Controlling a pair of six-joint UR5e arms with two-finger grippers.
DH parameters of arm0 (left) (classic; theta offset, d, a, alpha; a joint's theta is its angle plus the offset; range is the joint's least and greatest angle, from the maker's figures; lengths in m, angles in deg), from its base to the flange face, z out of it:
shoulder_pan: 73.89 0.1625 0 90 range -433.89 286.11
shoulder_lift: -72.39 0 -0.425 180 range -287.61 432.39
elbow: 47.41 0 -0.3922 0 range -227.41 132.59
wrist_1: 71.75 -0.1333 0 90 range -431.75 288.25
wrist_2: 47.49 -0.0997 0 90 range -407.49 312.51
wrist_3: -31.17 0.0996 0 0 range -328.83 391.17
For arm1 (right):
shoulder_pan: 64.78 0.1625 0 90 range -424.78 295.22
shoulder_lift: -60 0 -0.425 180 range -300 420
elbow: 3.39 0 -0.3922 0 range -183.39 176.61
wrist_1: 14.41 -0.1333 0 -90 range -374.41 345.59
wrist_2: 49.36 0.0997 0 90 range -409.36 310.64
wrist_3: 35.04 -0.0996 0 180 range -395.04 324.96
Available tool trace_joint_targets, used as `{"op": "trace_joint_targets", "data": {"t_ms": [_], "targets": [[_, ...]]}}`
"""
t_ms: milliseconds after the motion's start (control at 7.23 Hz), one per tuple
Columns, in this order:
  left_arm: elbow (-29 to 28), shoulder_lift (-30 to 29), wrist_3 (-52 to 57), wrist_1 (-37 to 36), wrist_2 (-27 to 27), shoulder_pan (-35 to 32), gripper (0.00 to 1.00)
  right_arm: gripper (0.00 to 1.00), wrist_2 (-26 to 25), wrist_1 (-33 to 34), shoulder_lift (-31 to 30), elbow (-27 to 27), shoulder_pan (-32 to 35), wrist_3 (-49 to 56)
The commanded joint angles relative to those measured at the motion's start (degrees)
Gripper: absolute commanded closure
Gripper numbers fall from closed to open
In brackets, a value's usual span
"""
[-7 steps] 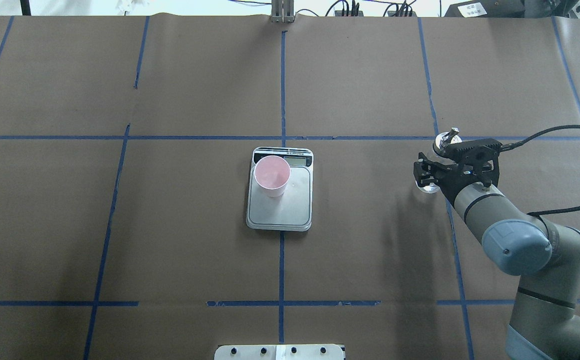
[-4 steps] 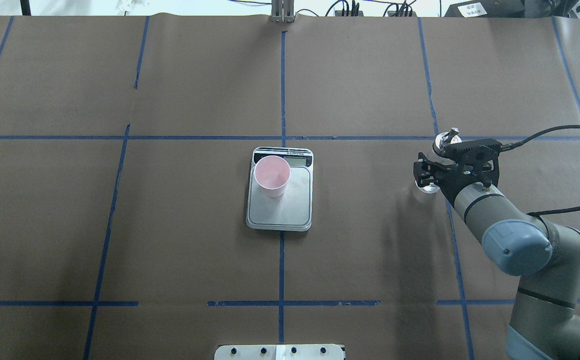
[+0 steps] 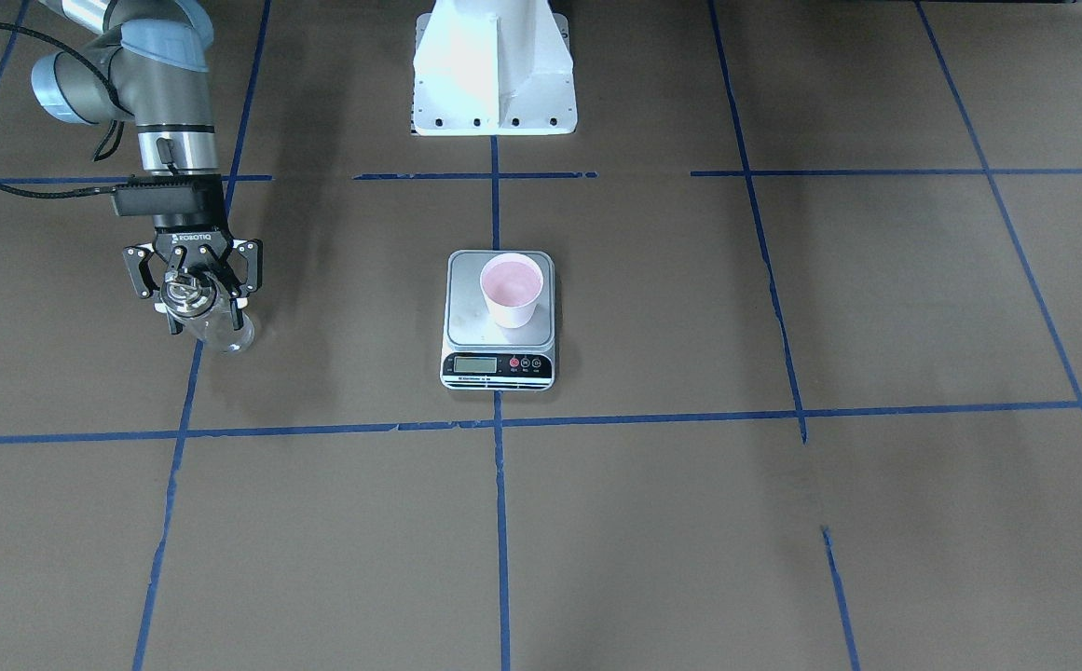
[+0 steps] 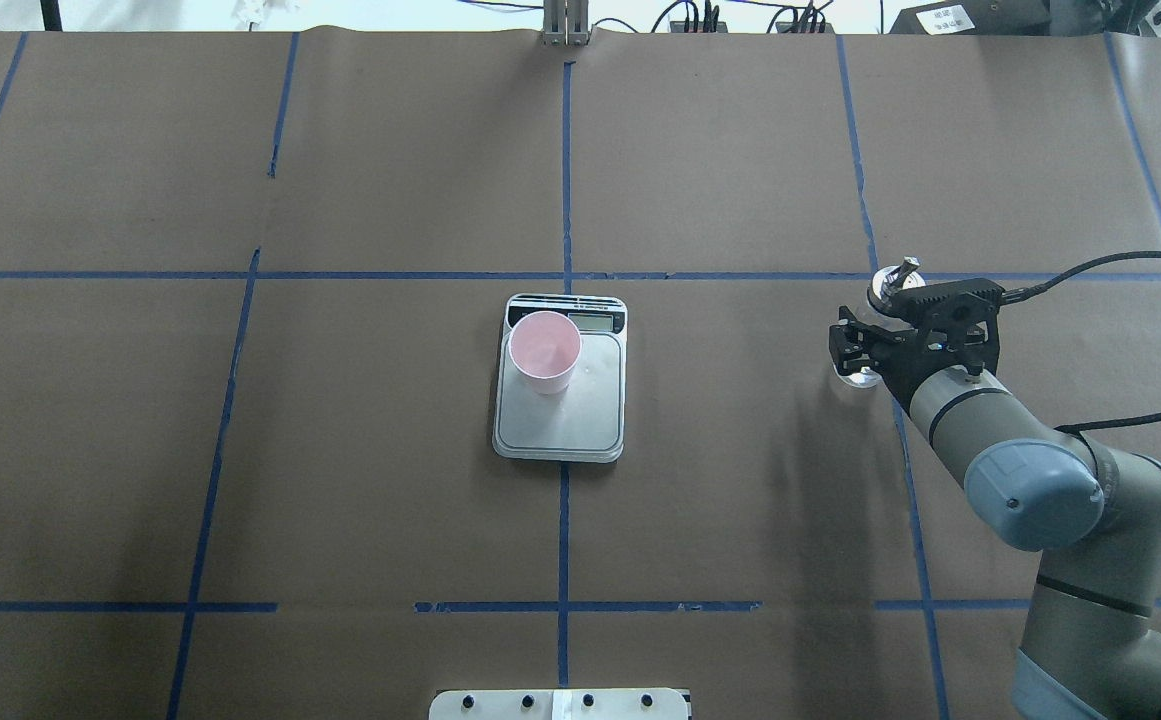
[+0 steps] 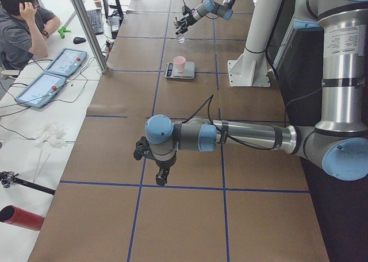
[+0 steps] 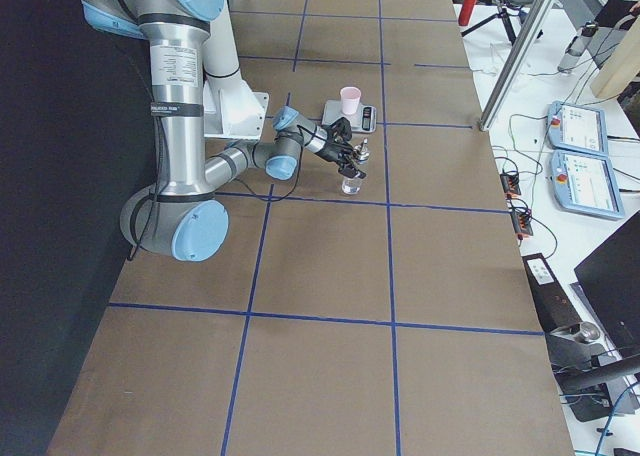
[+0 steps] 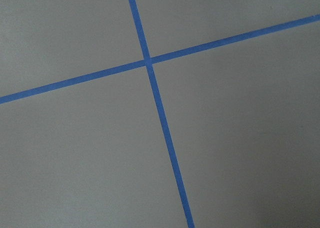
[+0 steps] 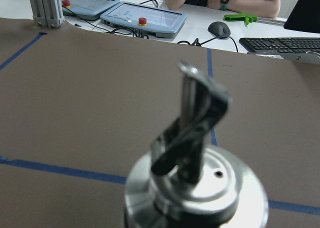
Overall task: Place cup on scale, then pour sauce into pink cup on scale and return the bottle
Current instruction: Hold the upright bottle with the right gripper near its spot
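Note:
The cup (image 3: 511,289), white outside and pink inside, stands upright on the scale (image 3: 466,326), toward the platform's far corner from the robot, near the display. It shows the same in the overhead view (image 4: 544,350). The bottle (image 3: 216,333), clear glass with a silver pourer cap (image 4: 887,285), stands upright well to the scale's right. My right gripper (image 3: 203,319) reaches in level from the robot's side, a finger on each side of the bottle, shut on it. The cap fills the right wrist view (image 8: 200,188). My left gripper (image 5: 161,174) hangs over bare table; I cannot tell its state.
Brown paper with blue tape lines (image 4: 565,180) covers the table. The robot's white base (image 3: 494,75) stands behind the scale. Operators' tablets (image 6: 580,156), a keyboard and a mouse lie past the table's far edge. A black cable (image 4: 1090,265) trails from the right wrist.
The right gripper and the bottle's cap have shifted a few pixels at most. The cup and scale have not moved.

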Motion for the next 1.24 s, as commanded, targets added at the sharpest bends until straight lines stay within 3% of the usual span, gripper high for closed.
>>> {"op": "trace_joint_targets", "data": {"t_ms": [0, 277, 415, 830, 1106], "targets": [[0.0, -0.04, 0.0, 0.0, 0.0, 0.0, 0.0, 0.9, 0.07, 0.0, 0.0, 0.32, 0.0, -0.04], [0.0, 0.05, 0.0, 0.0, 0.0, 0.0, 0.0, 0.83, -0.02, -0.09, -0.61, 0.32, 0.0, -0.04], [0.0, 0.05, 0.0, 0.0, 0.0, 0.0, 0.0, 0.57, -0.2, -0.09, -0.88, 0.32, 0.0, -0.13], [0.0, 0.05, 0.0, 0.0, 0.0, 0.0, 0.0, 0.48, -0.46, -0.09, -0.97, 0.32, 0.0, -0.13], [0.09, 0.05, 0.0, 0.0, 0.0, 0.0, 0.0, 0.34, -0.55, -0.09, -0.97, 0.32, 0.0, -0.13]]}}
